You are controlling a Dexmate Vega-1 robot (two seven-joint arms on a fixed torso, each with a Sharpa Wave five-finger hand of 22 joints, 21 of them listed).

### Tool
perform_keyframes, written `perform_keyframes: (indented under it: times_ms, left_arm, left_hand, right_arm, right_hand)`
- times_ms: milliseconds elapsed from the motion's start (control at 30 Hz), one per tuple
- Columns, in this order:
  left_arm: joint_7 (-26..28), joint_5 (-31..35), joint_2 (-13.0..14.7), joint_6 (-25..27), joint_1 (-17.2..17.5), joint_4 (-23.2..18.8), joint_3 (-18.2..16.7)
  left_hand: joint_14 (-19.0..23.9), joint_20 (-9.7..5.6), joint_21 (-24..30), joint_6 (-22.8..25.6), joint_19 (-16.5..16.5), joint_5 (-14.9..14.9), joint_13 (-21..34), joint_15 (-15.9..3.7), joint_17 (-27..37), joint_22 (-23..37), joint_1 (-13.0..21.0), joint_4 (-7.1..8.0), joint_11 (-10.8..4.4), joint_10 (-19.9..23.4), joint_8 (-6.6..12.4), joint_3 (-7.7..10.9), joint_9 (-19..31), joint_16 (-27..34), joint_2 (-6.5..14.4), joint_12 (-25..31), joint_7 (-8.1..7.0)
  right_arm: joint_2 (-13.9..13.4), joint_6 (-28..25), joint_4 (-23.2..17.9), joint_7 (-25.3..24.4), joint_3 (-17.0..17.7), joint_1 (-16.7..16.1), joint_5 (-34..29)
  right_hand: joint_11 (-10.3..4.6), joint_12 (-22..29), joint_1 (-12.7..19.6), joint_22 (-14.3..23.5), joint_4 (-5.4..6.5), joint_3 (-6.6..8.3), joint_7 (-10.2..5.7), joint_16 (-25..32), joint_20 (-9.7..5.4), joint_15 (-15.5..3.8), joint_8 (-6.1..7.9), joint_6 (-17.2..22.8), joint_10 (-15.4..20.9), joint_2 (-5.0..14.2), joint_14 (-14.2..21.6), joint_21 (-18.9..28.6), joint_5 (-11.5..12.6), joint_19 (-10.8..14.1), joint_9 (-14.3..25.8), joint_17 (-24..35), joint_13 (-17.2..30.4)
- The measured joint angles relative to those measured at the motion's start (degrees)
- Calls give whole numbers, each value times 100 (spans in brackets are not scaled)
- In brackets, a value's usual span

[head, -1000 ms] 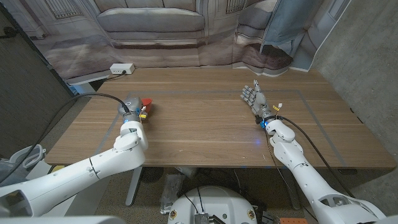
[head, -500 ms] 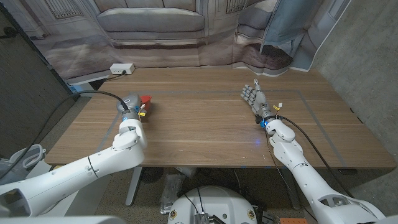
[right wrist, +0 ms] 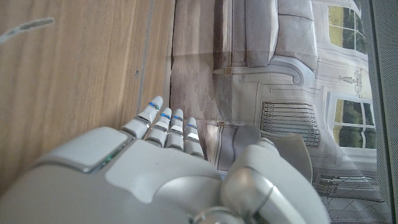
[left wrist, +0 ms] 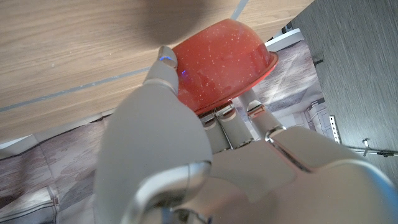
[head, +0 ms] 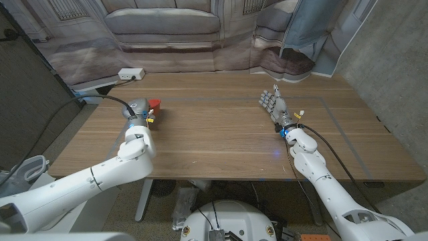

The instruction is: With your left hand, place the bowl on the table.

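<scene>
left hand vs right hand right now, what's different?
The left hand grips the red bowl, fingers curled on it; the right hand holds nothing, fingers straight and side by side. The left hand is at the wooden table's left side, the right hand at its right side. Both are the same pale five-finger build.

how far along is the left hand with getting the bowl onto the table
Done: the left hand grips the red bowl and has it over the table's left side. In hand: the bowl looks tilted and close to the wood; contact is unclear. Left: set it down and let go. The right hand waits with nothing in it.
</scene>
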Motion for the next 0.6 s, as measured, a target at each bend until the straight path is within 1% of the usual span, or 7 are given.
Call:
perform_keyframes:
  times_ms: [333, 400, 600]
  left_arm:
    - [-122, 152, 44, 1, -184, -45, 144]
    - [-143, 182, 44, -21, -219, -45, 172]
    - [-182, 279, 44, -158, -256, -45, 214]
  left_hand:
    - [41, 0, 24, 6, 0, 19, 19, -22, 38, -27, 0, 0, -19, 19, 1, 0, 0, -35, 0, -17, -6]
    - [41, 31, 63, 6, -30, 20, 28, -22, 56, -36, 0, 0, -19, 19, 1, 0, 0, -35, 0, -17, -6]
    - [41, 9, 106, 6, -51, 20, 49, -22, 87, -53, 0, 0, -19, 19, 2, 0, 0, -57, 0, -18, -6]
  right_arm:
    - [-8, 4, -9, 8, 10, 5, 27]
    - [-12, 7, -18, 8, 20, -3, 39]
    - [-27, 14, -41, 7, 42, -32, 58]
  right_hand:
    - [-20, 0, 0, 0, 0, 0, 0, 0, 0, 0, 0, 0, 21, 0, 0, -21, 0, 0, 0, 0, 0]
    - [-20, 0, 0, 0, -10, -9, 0, 0, 0, 0, 0, 0, 21, 0, 0, -20, 0, 0, 0, 0, 0]
    - [-20, 0, 0, 0, -16, -16, 11, 0, 0, 0, 0, 11, 21, 0, 0, -20, 0, 0, 0, 0, 0]
